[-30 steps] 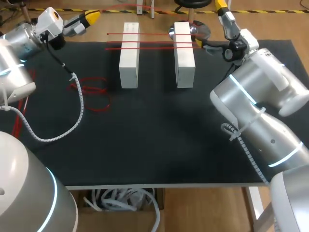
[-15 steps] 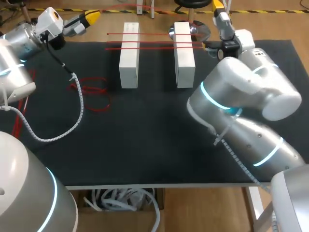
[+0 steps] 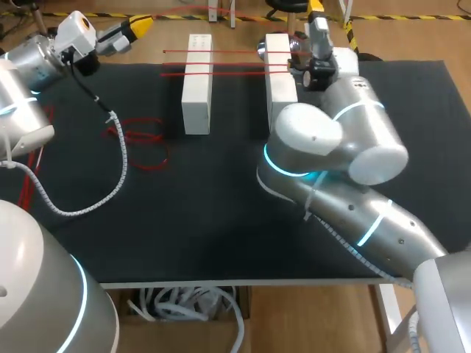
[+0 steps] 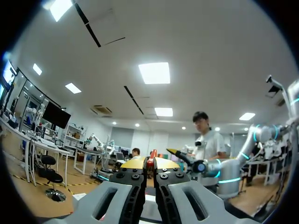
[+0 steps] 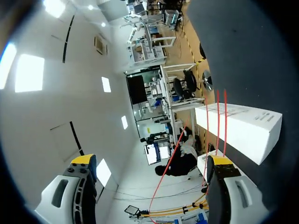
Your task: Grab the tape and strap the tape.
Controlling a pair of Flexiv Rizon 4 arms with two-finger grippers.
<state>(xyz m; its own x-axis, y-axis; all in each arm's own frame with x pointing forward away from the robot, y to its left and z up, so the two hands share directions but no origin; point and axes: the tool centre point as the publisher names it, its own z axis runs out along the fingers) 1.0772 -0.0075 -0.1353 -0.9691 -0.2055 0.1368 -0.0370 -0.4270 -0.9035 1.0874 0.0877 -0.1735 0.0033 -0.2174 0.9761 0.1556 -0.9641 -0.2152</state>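
Red tape (image 3: 221, 65) runs in 3 tight lines across 2 white blocks (image 3: 197, 95) at 12 o'clock on the mat (image 3: 221, 213); the blocks seem to serve as posts. At 10 o'clock the left gripper (image 4: 150, 162) has its fingers together, pinching what looks like a strand of it, probably to keep it taut. At 1 o'clock the right gripper (image 5: 152, 161) has its fingers wide apart, likely ready to take a line. More tape lies loose at 9 o'clock.
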